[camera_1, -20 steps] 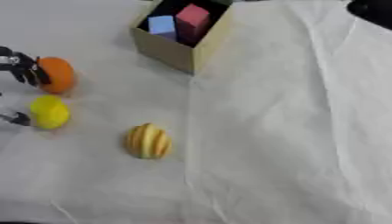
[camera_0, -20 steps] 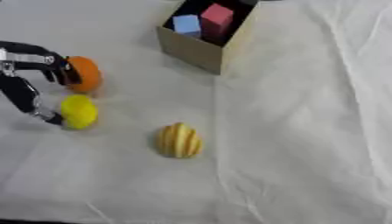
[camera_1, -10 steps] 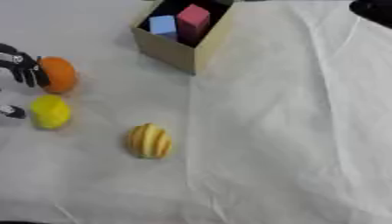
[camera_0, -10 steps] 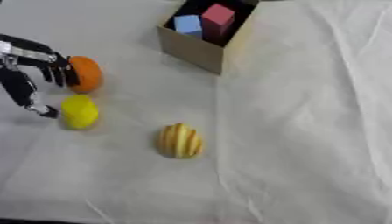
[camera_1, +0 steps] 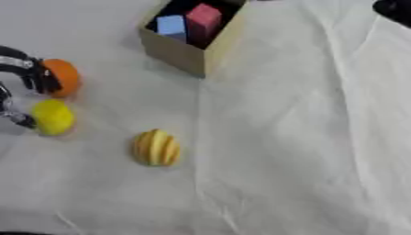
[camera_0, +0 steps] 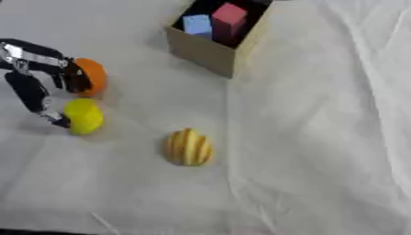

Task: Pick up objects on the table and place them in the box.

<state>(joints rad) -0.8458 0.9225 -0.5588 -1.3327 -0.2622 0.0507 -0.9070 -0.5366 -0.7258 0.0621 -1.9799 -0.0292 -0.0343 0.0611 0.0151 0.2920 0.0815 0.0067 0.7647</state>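
On the white cloth lie an orange ball (camera_0: 92, 76), a yellow ball (camera_0: 83, 116) and a yellow striped croissant. A cardboard box (camera_0: 210, 51) stands at the top centre with a blue block (camera_0: 197, 24) and a red block (camera_0: 228, 17) inside. My left hand (camera_0: 32, 69) comes in from the left edge, open. Its upper fingers (camera_0: 74, 75) curve against the orange ball's left side. A lower finger reaches down, and its tip touches the yellow ball's left side. The hand encloses neither ball. My right hand does not show.
The white cloth (camera_0: 321, 137) covers the whole table, with creases down the middle and right. A dark shape (camera_1: 393, 8) sits at the top right corner of the right eye view. The striped croissant lies apart from both balls, below the box.
The lower finger drew up and left, then came back down against the yellow ball. The balls, croissant and box have stayed in place.
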